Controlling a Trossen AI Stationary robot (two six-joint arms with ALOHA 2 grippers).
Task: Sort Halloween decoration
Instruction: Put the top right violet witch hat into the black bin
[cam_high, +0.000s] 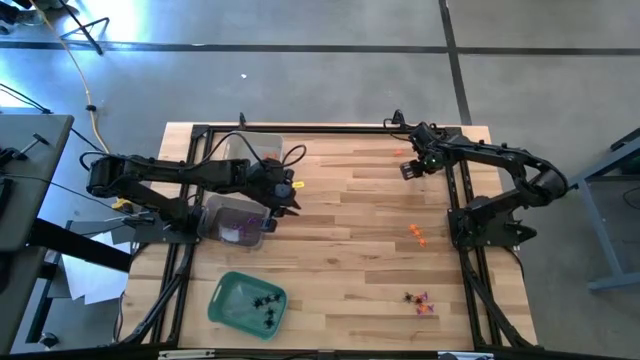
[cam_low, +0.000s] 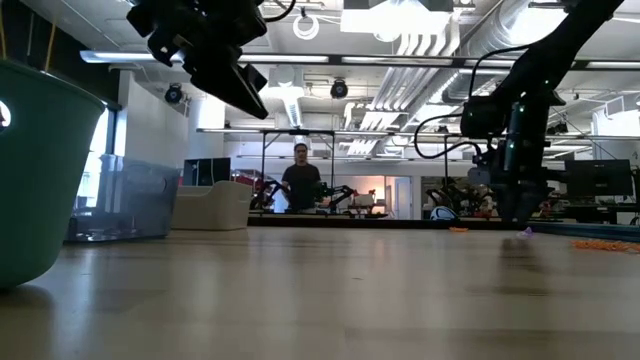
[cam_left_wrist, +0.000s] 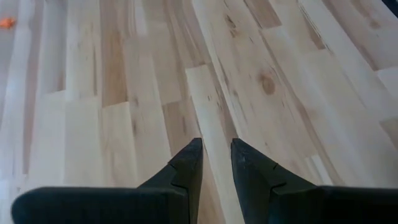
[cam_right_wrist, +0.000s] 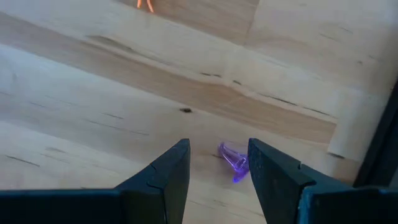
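Nearest the front edge of the wooden counter (cam_high: 350, 250) sits a green tray (cam_high: 232, 290) holding several black spider-like trinkets (cam_high: 266, 305), and off toward the right front corner lies a small mixed cluster of trinkets (cam_high: 419, 300), orange and purple among them. A little farther back, a clear tray (cam_high: 222, 212) with purple trinkets (cam_high: 238, 232) in it stands under the left arm, whose left pincer (cam_high: 290, 207) hangs just beside that tray over bare wood, its fingers (cam_left_wrist: 189, 165) nearly closed with only a thin gap and nothing between them. A pair of orange trinkets (cam_high: 416, 233) lies alone right of centre, near the right arm's base. At the far right corner, the right pincer (cam_right_wrist: 216, 163) is down at the counter, released, its fingers (cam_right_wrist: 171, 171) spread to either side of a purple trinket (cam_right_wrist: 233, 160) that lies on the wood. Another orange piece (cam_right_wrist: 145, 4) lies beyond it. Behind the counter, in the room, a person (cam_low: 301, 183) stands.
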